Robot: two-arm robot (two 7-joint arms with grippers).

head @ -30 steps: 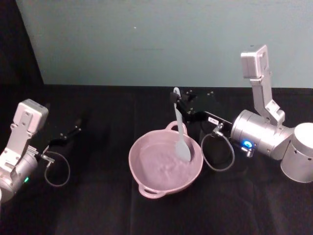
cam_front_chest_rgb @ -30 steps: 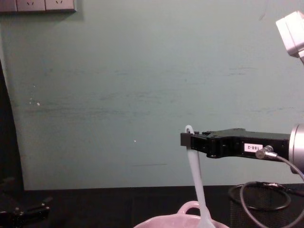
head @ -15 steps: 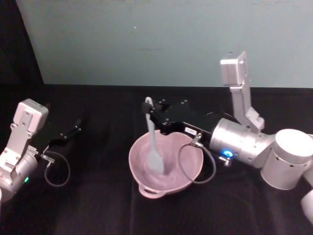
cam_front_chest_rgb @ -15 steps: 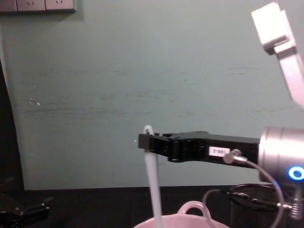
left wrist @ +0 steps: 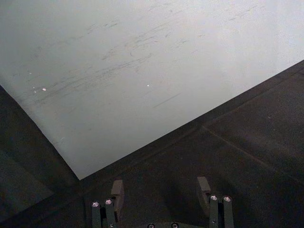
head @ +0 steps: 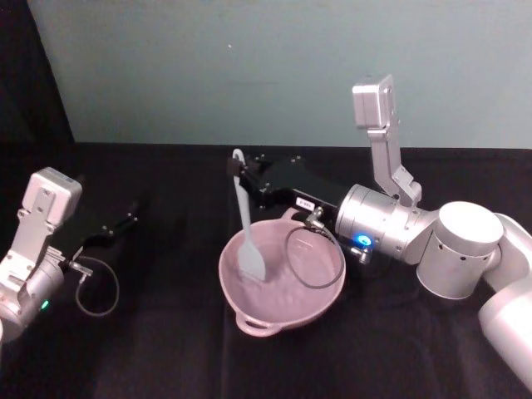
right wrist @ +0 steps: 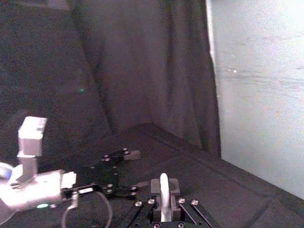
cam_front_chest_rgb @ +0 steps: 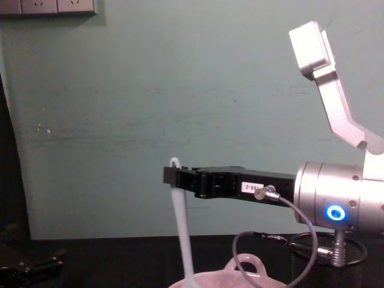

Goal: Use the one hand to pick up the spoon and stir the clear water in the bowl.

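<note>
A pale pink bowl (head: 314, 293) with loop handles sits at the table's middle; in the chest view its rim and handle (cam_front_chest_rgb: 250, 264) show at the bottom. My right gripper (head: 241, 172) hangs above the bowl's far left side, shut on the top of a white spoon (head: 247, 235). The spoon hangs nearly upright, its flat head down inside the bowl at the left. From the side, the right gripper (cam_front_chest_rgb: 170, 176) holds the spoon's handle (cam_front_chest_rgb: 182, 234). The handle's tip (right wrist: 163, 190) stands between the shut fingers. My left gripper (head: 126, 221) is parked at the far left, open (left wrist: 161, 190).
A teal wall stands behind the black-covered table. The right arm's grey cable (head: 307, 258) loops over the bowl's right side. The left arm's cable (head: 96, 291) lies at the left. A black mesh cup (cam_front_chest_rgb: 300, 252) is partly seen behind the right wrist.
My right gripper has carried the spoon leftward across the bowl, from its right side to its left. The right arm has swung further in over the table. The left arm has stayed still.
</note>
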